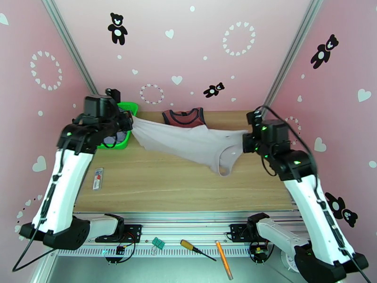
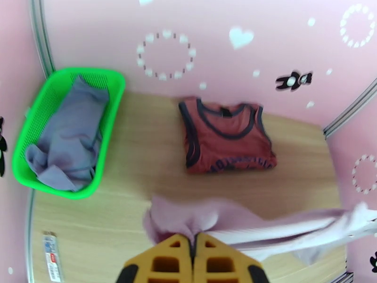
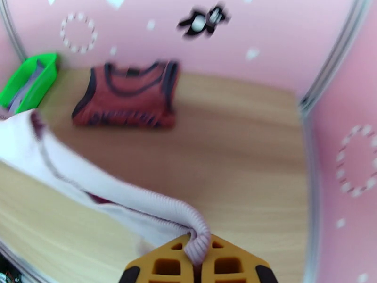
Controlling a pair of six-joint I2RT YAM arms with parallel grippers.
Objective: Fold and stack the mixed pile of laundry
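A pale grey-lilac shirt (image 1: 191,143) hangs stretched above the table between both arms. My left gripper (image 1: 128,121) is shut on its left end, and the yellow fingers (image 2: 170,260) pinch a bunched fold (image 2: 188,222). My right gripper (image 1: 246,140) is shut on the right end, where a ribbed hem (image 3: 198,234) runs between the fingers (image 3: 165,265). A rust-red top (image 1: 184,117) with dark trim lies folded flat at the back of the table (image 2: 226,136) (image 3: 127,95). A blue-grey piece (image 2: 70,133) lies crumpled in the green basket (image 2: 110,123).
The green mesh basket (image 1: 127,109) stands at the back left corner, behind my left arm. A small flat packet (image 1: 97,178) lies on the wooden table near the left edge (image 2: 52,258). A screwdriver and a clip rest on the rail in front.
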